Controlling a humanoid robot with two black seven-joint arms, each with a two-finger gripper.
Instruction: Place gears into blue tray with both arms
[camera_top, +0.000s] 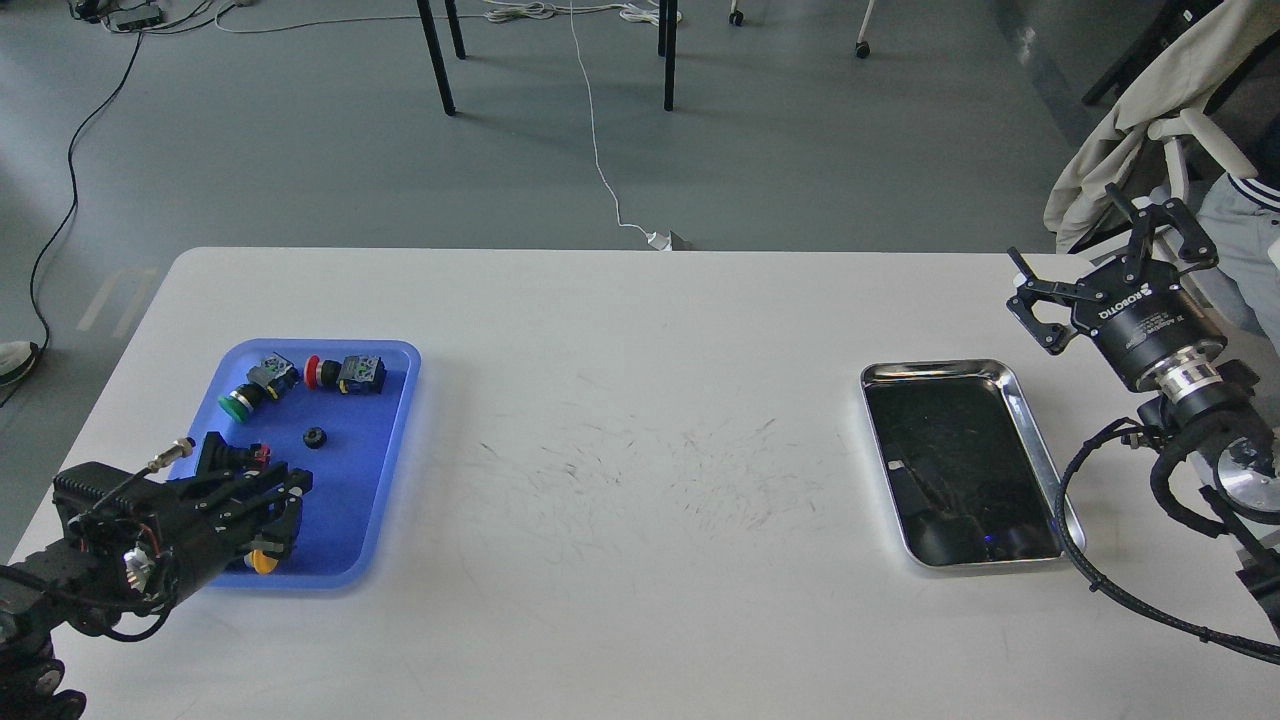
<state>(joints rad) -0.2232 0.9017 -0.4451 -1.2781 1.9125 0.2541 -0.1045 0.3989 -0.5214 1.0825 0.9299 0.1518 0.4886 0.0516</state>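
Where the white rectangular tabletop (640, 420) fills the middle and lower frame, a rectangular blue plastic tray with rounded corners and a low rim (390, 440) lies at the left of the picture, and a shiny rectangular steel tray (1030, 400) lies at the right, well apart from it. Inside the blue tray: one tiny black toothed gear ring (316, 437), lying flat near the tray's middle; a green-capped push-button switch (255, 388) in the upper left part; a red-capped push-button switch (345, 373) just beside it to the right; a yellow-capped piece (263, 562) at the lower edge, partly hidden by the arm. The steel tray holds only dark reflections. Left black clawed gripper (270, 480), lower left of the frame, reaches over the near left part of the blue tray; its fingers are dark and overlap the tray contents, so its opening and any hold cannot be told. Right black gripper marked ROBOTIQ (1110, 255), upper right of the frame, stands above the table's far right edge, beyond the steel tray; its two clawed fingers (1040, 315) are spread wide apart with nothing between them. Grey floor with cables and chair legs occupies the top of the frame.
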